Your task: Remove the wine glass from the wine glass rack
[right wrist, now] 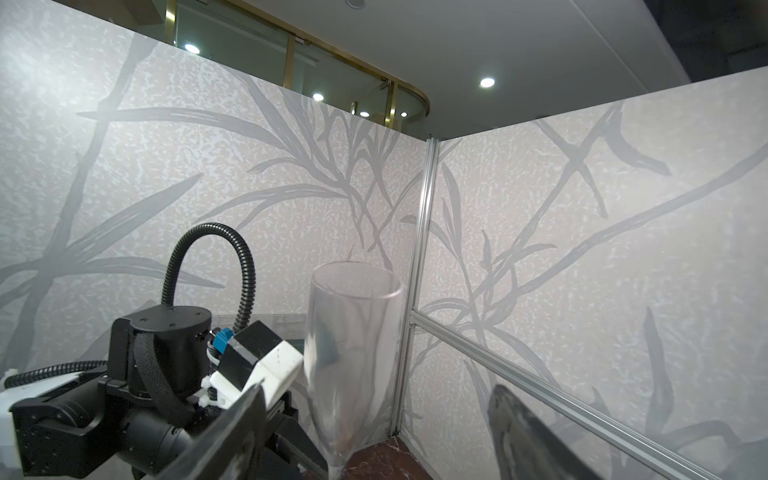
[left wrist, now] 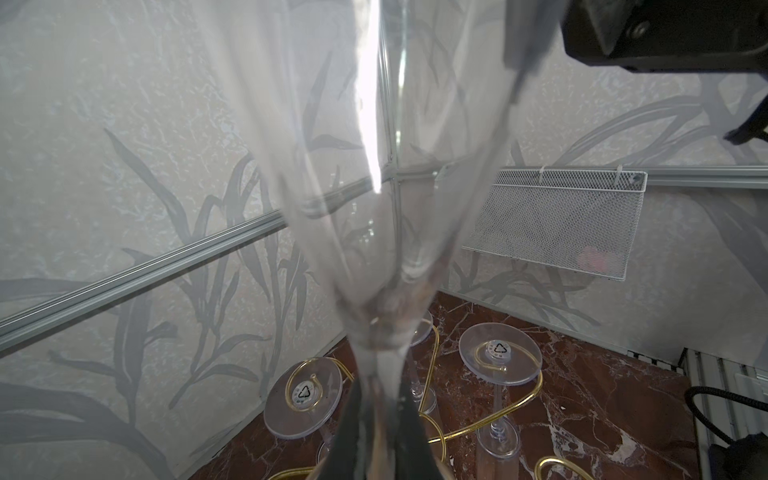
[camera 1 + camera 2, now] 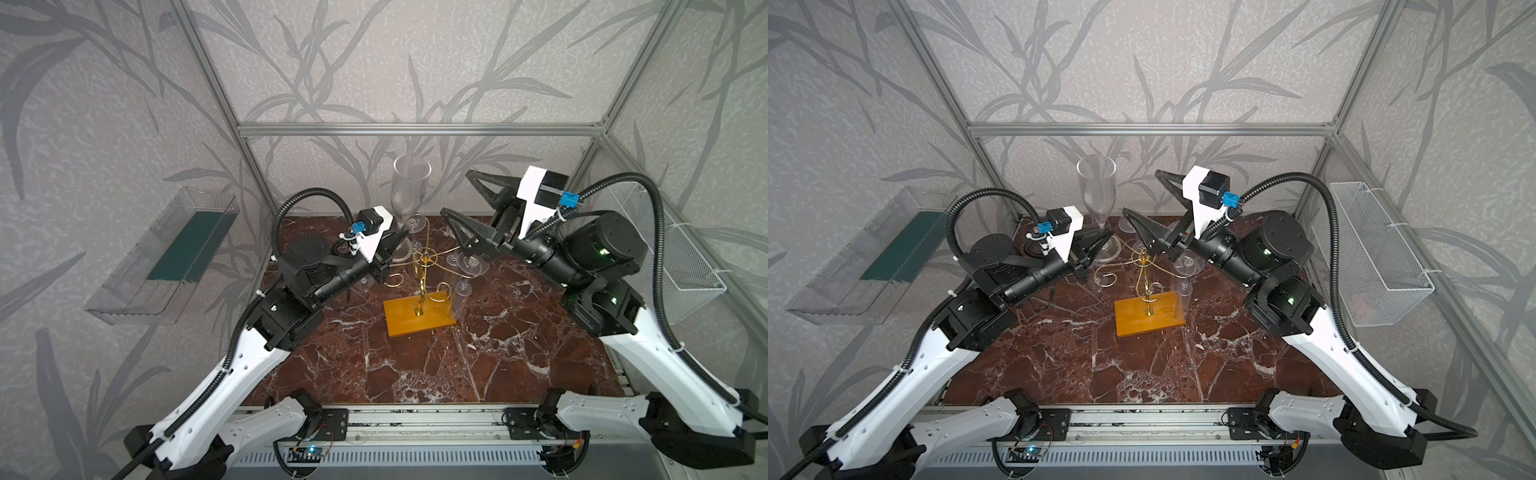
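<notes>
Left pincer [image 3: 402, 237] clenched on wine glass [image 3: 409, 189] stem near wine glass rack [image 3: 419, 322], right pincer [image 3: 455, 192] released beside glass

Clear wine glass [image 1: 353, 332] upright, mouth up, just ahead of R gripper [image 1: 378, 390], whose fingers are spread wide and not touching it. L gripper [image 1: 318, 459] pinches the stem; white cam housing [image 1: 266, 365] + black ribbed cable [image 1: 245, 266] behind it. Leaf-print wall [image 1: 582, 249], alu post [image 1: 419, 270] in corner.

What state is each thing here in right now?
Tall clear wine glass: upright, off the rack, gripped at its stem.
Left gripper: shut on that glass.
Right gripper: open, empty.
Gold wire wine glass rack: standing upright.
Other clear glasses: hanging upside down on it.
</notes>
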`<act>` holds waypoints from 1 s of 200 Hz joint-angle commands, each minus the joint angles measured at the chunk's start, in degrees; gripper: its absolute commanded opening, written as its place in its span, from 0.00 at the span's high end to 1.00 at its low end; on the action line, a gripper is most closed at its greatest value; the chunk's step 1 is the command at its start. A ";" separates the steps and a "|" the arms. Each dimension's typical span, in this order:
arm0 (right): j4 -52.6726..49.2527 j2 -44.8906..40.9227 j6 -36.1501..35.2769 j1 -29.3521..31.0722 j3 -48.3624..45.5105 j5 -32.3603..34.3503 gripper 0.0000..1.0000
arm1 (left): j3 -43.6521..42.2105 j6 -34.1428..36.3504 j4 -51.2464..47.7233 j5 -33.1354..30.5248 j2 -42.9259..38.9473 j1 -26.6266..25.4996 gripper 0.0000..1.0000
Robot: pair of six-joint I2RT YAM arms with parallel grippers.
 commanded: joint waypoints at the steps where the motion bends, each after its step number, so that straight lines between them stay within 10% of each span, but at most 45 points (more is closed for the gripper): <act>1: -1.58 2.54 3.95 0.18 3.06 -3.36 0.17 | 0.01 3.59 2.18 -0.16 0.21 -0.89 1.00; 112: 0.17 6.94 7.71 0.18 6.04 -5.67 0.25 | -0.08 8.12 1.00 -3.22 1.34 -5.97 1.00; 200: 0.77 6.42 7.34 0.18 5.21 -5.39 0.59 | 0.02 10.27 0.21 -4.76 1.38 -7.29 1.00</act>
